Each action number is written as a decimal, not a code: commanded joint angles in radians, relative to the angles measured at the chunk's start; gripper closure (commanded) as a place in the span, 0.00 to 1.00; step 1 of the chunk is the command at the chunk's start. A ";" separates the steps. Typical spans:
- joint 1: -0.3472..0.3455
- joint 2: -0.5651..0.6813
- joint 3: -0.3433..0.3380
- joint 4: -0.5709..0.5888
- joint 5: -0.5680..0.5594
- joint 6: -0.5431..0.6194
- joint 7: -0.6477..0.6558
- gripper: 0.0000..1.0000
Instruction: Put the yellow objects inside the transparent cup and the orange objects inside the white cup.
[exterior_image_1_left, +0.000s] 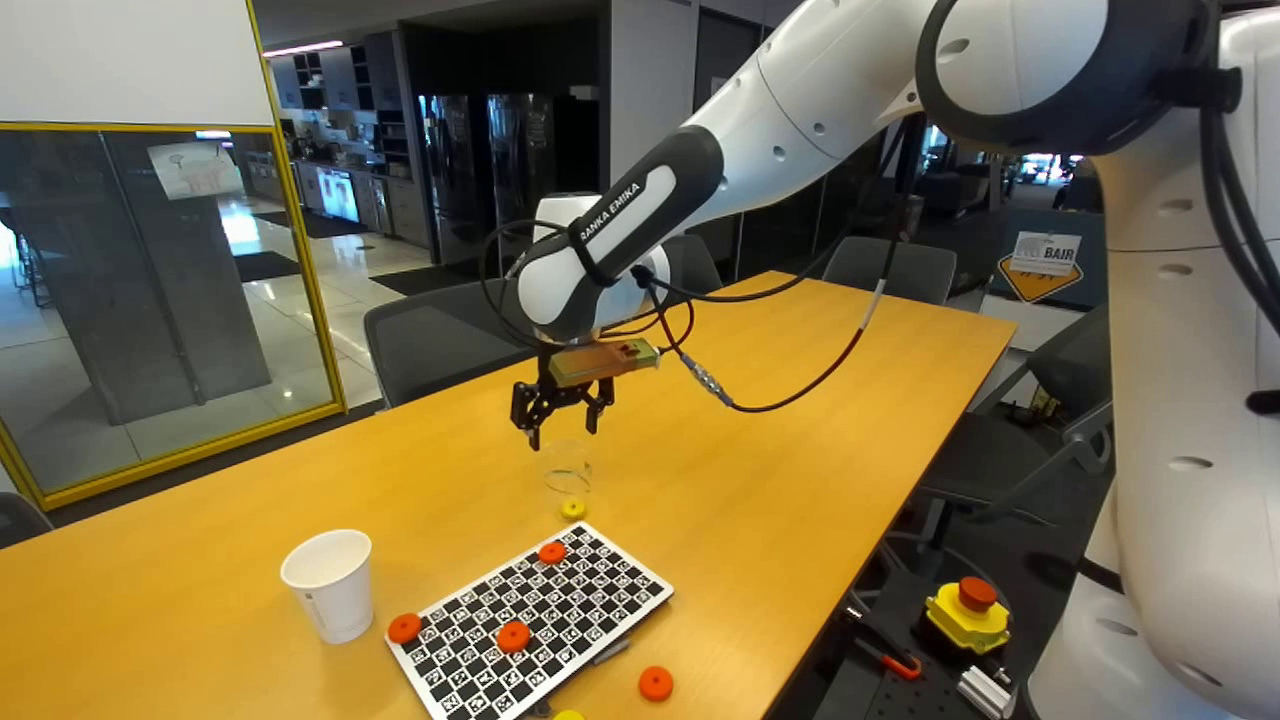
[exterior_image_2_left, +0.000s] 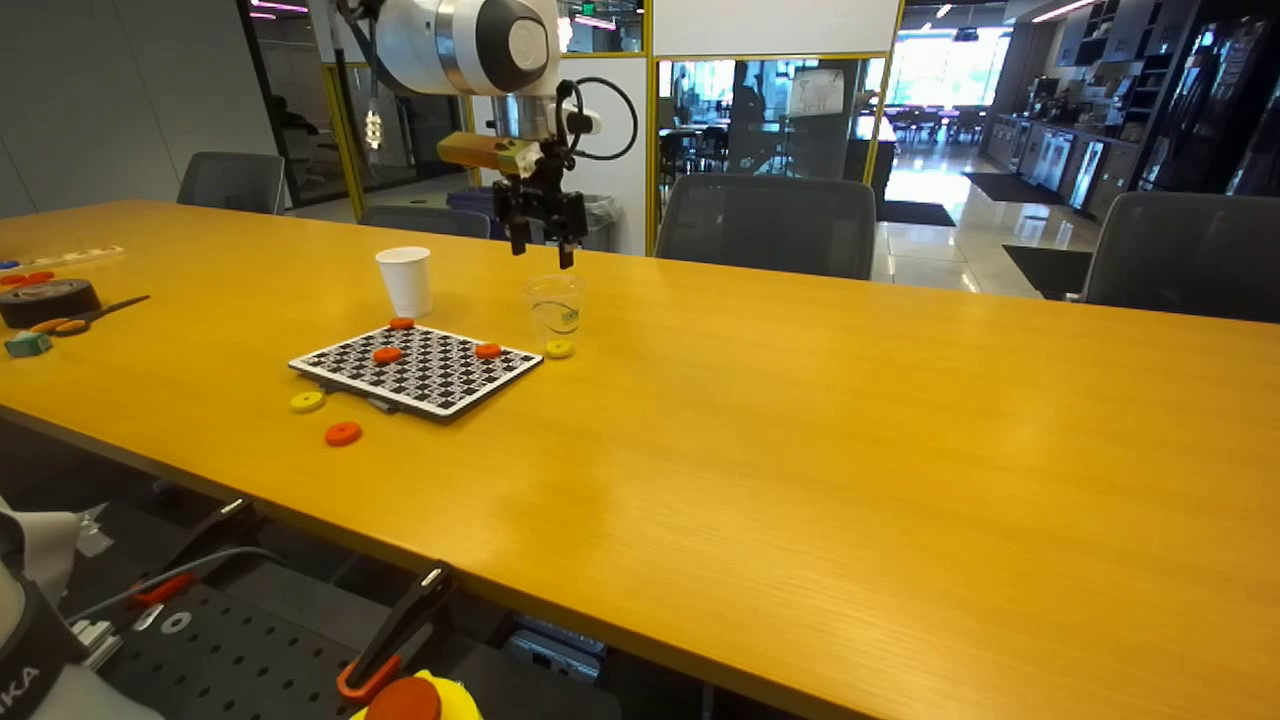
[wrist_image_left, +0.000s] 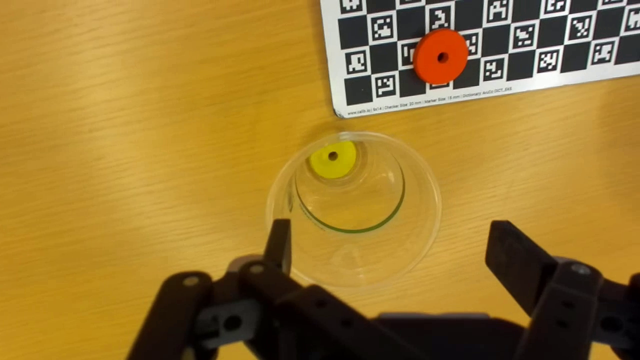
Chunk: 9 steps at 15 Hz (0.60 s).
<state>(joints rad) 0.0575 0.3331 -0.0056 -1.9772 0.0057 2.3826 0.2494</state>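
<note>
The transparent cup (exterior_image_1_left: 567, 465) stands upright on the table, also in an exterior view (exterior_image_2_left: 553, 300) and the wrist view (wrist_image_left: 350, 255). A yellow disc (wrist_image_left: 332, 162) appears inside at its bottom. My gripper (exterior_image_1_left: 563, 432) is open and empty above the transparent cup; its fingers show in the wrist view (wrist_image_left: 390, 235). The white cup (exterior_image_1_left: 335, 595) stands upright beside the board; its bottom inside is hidden. Orange discs lie on the board, including one near its corner (exterior_image_1_left: 552, 552) and one mid-board (exterior_image_1_left: 513, 637). Another orange disc (exterior_image_2_left: 343, 433) and a yellow disc (exterior_image_2_left: 307, 401) lie on the table.
The checkered board (exterior_image_2_left: 440, 375) lies flat beside the two cups. Tape (exterior_image_2_left: 48, 302), scissors (exterior_image_2_left: 75, 322), a green block (exterior_image_2_left: 28, 344) and more orange-red pieces (exterior_image_2_left: 38, 277) lie at the table's far end. Chairs (exterior_image_2_left: 765, 225) line the table edge.
</note>
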 joint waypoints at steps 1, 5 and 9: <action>0.026 -0.072 0.024 -0.069 0.014 -0.007 0.009 0.00; 0.061 -0.106 0.055 -0.128 0.018 -0.015 0.050 0.00; 0.084 -0.092 0.085 -0.142 0.052 -0.048 0.086 0.00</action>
<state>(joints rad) 0.1269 0.2586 0.0666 -2.1011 0.0235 2.3637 0.3021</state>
